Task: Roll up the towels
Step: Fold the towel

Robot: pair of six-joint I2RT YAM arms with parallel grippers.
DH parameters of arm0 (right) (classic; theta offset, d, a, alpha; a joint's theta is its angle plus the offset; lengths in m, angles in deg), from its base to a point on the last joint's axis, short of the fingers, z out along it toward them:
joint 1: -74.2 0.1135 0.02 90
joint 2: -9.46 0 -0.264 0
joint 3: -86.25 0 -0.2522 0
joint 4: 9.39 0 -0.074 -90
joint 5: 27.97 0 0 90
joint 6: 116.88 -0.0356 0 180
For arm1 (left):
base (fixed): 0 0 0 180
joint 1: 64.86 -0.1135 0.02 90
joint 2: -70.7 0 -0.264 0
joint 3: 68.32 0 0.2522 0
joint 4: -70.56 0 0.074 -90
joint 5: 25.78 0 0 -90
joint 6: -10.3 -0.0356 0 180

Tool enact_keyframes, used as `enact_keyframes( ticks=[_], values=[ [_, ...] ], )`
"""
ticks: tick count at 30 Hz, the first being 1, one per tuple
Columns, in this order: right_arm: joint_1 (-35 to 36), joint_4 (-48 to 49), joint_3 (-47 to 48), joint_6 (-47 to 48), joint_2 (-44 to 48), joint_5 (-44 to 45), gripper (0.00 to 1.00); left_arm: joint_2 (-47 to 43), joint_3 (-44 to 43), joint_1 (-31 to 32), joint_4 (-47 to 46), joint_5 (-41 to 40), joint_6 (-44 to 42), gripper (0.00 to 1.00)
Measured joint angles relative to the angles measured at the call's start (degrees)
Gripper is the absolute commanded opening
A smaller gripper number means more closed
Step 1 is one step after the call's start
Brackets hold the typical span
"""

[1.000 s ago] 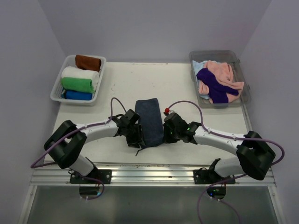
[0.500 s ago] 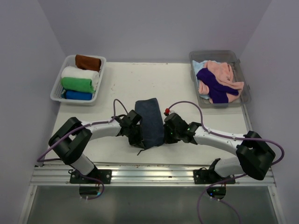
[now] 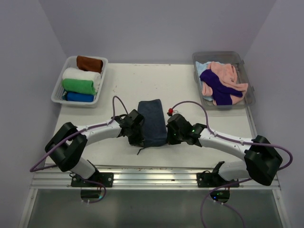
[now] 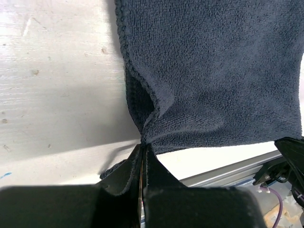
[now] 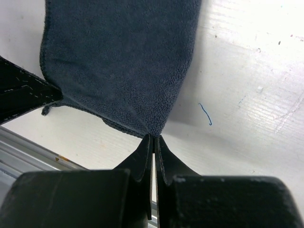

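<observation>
My left gripper (image 4: 143,148) is pinched fully shut on one near corner of the dark grey-blue towel (image 3: 152,121); my right gripper (image 5: 153,138) is just as tightly shut on the other near corner. The towel lies flat on the table (image 3: 190,76), just beyond the metal rail (image 3: 152,178); its long side runs away from the rail and its near edge lies roughly along it.

I judge this to be the start of the roll, and the first turn decides how it comes out. I should lift both corners together, and only a little, so the far end stays flat on the table; I should hold them as far apart along the rail as the cloth allows, so the near edge stays taut. Then I turn that edge over, away from the rail, in a tight, small fold. At my left fingertips the cloth puckers into a crease; if it is carried over, that side may roll thicker and the roll could run crooked.

Four finished rolls sit in the white basket (image 3: 59,88), far beyond the rail on my left. The clear bin (image 3: 247,80), far beyond it on my right, holds loose pink (image 3: 223,73), purple (image 3: 218,88) and pale blue (image 3: 202,66) towels.
</observation>
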Motion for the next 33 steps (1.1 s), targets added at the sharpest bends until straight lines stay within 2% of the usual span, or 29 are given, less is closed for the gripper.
enact_keyframes(
  ticks=[7,22,31,33],
  values=[
    [-0.09,-0.11,3.15,1.03,-1.03,1.31,0.0,-2.05,-0.98,-2.49,1.79,-0.09,-0.31,0.0],
    [-3.76,1.11,11.21,4.33,-11.45,2.89,0.0,-2.78,-3.63,-9.22,2.54,1.84,-1.36,0.0],
    [-5.81,2.43,13.29,5.77,-15.85,2.86,0.0,2.14,-8.55,-11.8,2.34,2.89,-2.86,0.0],
    [-6.12,2.69,13.75,5.84,-16.98,2.86,0.09,3.85,-9.62,-12.11,2.25,2.8,-3.3,0.0]
  ],
)
